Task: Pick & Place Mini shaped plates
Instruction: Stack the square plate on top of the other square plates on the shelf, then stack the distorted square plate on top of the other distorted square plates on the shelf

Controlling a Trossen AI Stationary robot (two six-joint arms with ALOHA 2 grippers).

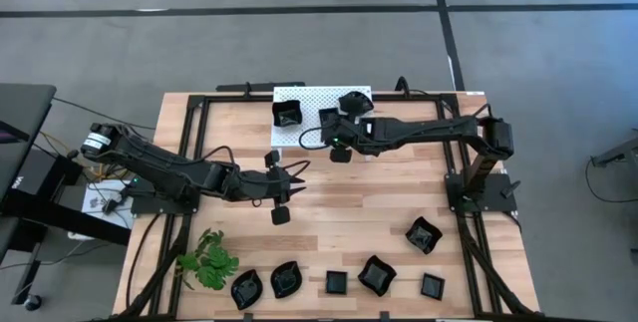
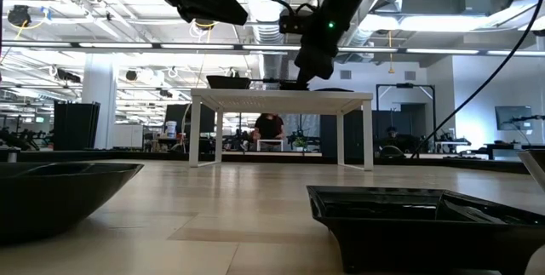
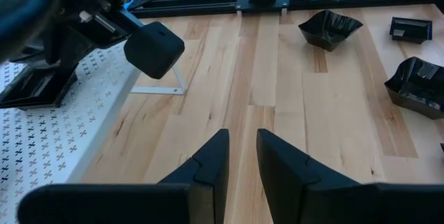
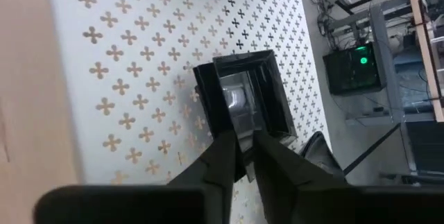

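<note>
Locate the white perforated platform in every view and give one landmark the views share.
High view: white perforated platform, far edge of table, centre.
Low view: white table-like form on legs, mid-distance, centre.
Left wrist view: at the picture's left edge.
Right wrist view: fills most of the frame.
Shared landmark: the square black dish resting on it.

Dark jointed arms, black wedge fingers point(image 3: 208, 165)

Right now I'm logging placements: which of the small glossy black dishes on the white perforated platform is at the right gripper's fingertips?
The square black dish at the right gripper, between the other square dish at the white perforated platform's left edge and the wavy-edged one toward its right.
</note>
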